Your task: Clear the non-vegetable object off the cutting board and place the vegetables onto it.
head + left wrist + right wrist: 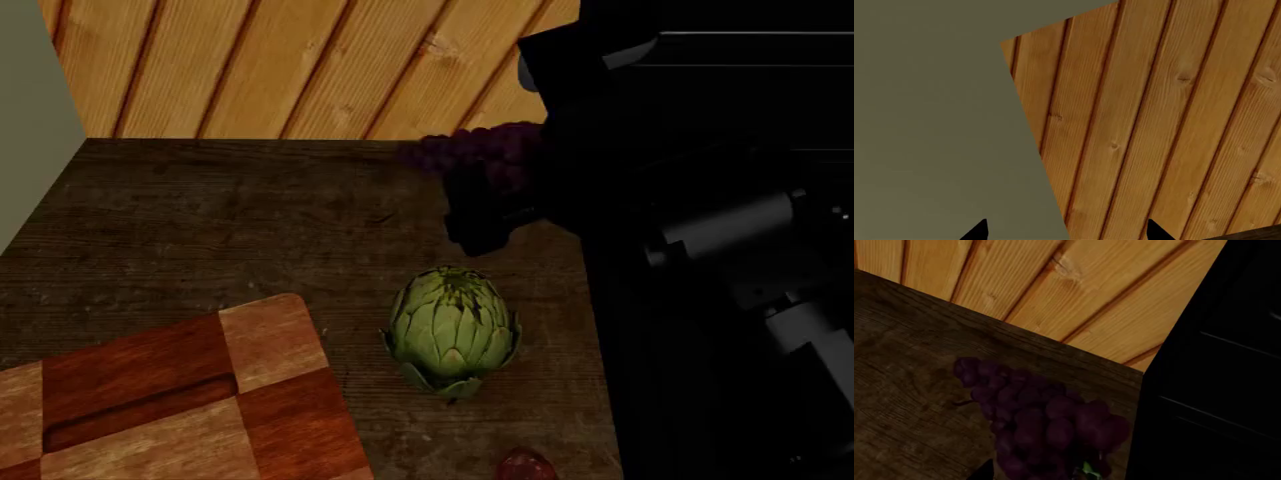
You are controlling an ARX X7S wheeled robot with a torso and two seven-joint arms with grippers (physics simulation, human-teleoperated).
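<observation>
Head view: grapes (467,152) off cutting board (160,400), at table's far edge under right gripper (483,222); grip state indeterminate. Artichoke (451,330) beside board, unplaced.

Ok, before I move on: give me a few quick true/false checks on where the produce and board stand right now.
1. The grapes are off the cutting board. True.
2. The artichoke sits on the board. False: it stands on the dark table, beside the board.
3. The right gripper is near the grapes. True.
4. The reddish root lies on the board. False: it is on the table, at the head view's lower edge.
</observation>
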